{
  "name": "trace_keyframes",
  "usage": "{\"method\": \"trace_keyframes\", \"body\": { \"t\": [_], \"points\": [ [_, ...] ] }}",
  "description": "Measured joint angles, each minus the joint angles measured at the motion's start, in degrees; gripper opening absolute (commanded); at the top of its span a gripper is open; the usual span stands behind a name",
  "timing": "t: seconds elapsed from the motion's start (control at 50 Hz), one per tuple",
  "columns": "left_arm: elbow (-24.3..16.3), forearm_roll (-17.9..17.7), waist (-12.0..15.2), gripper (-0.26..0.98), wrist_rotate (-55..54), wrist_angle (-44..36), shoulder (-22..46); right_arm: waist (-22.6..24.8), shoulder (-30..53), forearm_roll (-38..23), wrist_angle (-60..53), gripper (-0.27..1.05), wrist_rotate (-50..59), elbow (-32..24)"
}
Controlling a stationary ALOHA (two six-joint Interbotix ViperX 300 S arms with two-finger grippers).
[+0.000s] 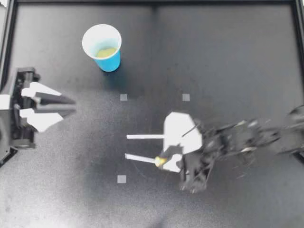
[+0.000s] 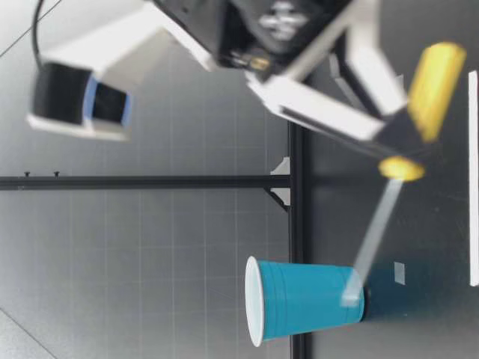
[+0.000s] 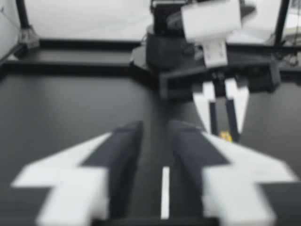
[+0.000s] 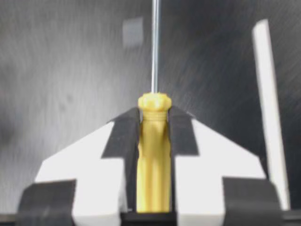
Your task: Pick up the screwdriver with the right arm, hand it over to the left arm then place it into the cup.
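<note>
I am clenching the yellow-handled screwdriver (image 1: 159, 161) in my right tool (image 1: 167, 156), well apart from the blue plastic cup (image 1: 102, 47). Its steel shaft is pointing across the black bench (image 1: 228, 61) toward my released left tool (image 1: 52, 107), which is sitting nearer the cup. The cup is standing upright, with something yellowish showing inside.

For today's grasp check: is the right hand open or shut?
Shut: both fingers of the right hand clamp the screwdriver by its yellow handle, from two sides.
</note>
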Motion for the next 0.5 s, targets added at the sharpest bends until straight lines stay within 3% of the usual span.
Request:
{"method": "trace_keyframes", "body": {
  "t": [0.16, 0.34, 0.5],
  "points": [
    [-1.2, -0.3, 0.0, 0.68, -0.1, -3.8, 3.1, -3.4, -2.5, 0.1, -14.2, 0.13, -0.7, 4.8],
    [-3.4, -1.6, 0.0, 0.68, -0.4, -9.7, 7.2, -7.6, -2.5, 0.0, -31.9, 0.13, -3.4, 7.5],
    [-5.3, -1.9, 0.1, 0.68, -0.5, -16.4, 12.1, -8.8, -0.6, 0.0, -41.0, 0.13, -7.3, 7.0]
  ]
}}
